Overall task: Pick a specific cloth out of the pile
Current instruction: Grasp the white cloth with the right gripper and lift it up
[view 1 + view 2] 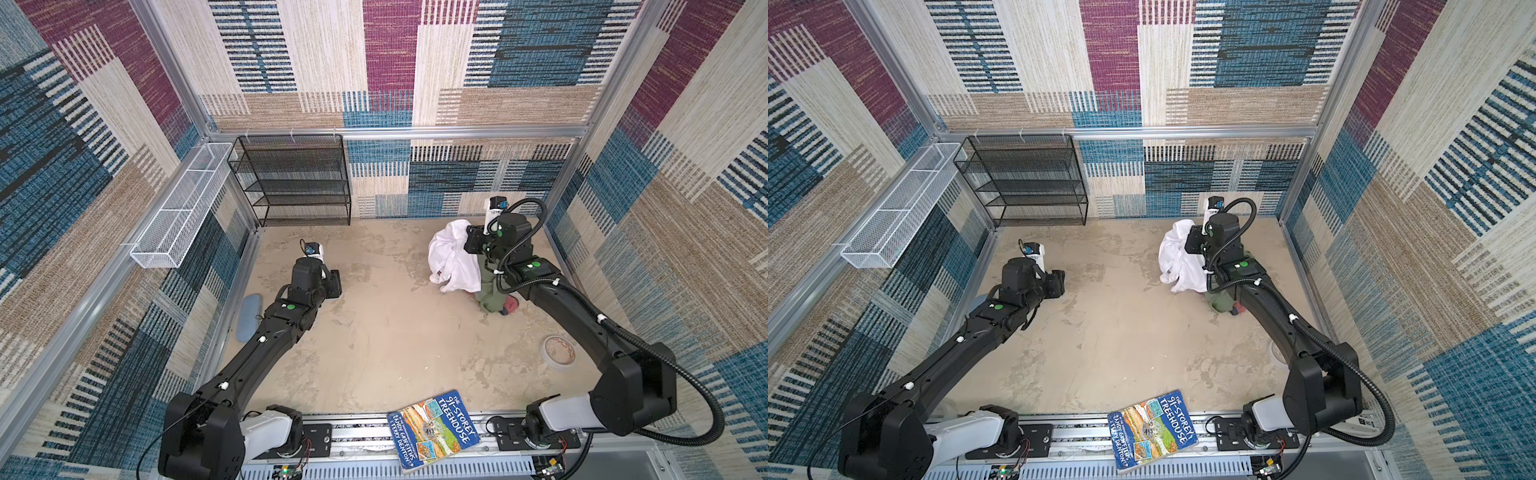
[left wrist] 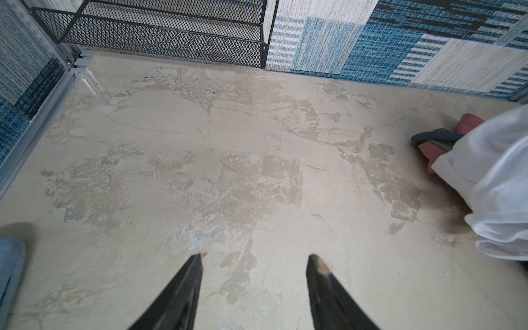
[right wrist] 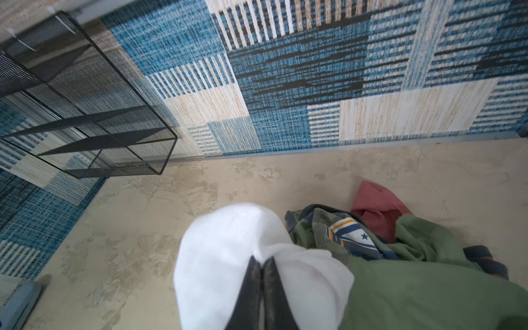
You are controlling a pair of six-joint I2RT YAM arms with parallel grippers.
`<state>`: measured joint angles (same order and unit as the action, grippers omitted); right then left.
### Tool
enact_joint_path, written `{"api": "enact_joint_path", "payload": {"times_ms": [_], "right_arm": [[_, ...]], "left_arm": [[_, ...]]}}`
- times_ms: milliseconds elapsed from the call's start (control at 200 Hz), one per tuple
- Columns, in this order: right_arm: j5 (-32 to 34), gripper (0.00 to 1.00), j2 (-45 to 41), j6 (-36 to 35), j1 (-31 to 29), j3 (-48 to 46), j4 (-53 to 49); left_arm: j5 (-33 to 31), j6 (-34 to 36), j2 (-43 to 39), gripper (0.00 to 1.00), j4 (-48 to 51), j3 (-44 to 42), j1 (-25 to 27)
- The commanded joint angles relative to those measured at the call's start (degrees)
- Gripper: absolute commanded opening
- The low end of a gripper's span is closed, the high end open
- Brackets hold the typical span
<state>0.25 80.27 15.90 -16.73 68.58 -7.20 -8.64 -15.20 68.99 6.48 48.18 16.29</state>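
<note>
upper right of both top views, the cloth (image 1: 451, 257) hangs from my right gripper (image 3: 261, 258), fingers pinched tight on it. white folds bunch around the tips and drop in a loose bundle. just beside it, touching its right side, lies the pile (image 1: 494, 297). the right wrist view shows olive green, dusty red and a striped grey-blue print there, with the cloth draped over the green edge. my left gripper (image 2: 255, 258) hangs over bare table (image 2: 257, 128) at centre left of the top views, well apart from the pile — fingers parted about halfway, holding nothing.
</note>
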Motion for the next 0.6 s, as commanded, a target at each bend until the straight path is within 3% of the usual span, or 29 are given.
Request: {"api": "enact_joint_path", "payload": {"times_ms": [0,361,591], "right_arm": [[-4.2,0.00,-1.6,-0.6,0.1,2.0,1.0],[-14.8,0.00,-4.0,-1.1,0.0,9.3,-1.1],[-19.8,0.00,-0.8,-2.7,-2.6,14.9,-3.1]], "left_arm": [[0.4,-0.8,-0.4,0.61,1.0,1.1,0.0],[-1.8,-2.9,-0.9,0.60,6.6,4.8,0.1],[-4.5,-3.9,-1.3,0.59,12.4,8.9,0.0]]}}
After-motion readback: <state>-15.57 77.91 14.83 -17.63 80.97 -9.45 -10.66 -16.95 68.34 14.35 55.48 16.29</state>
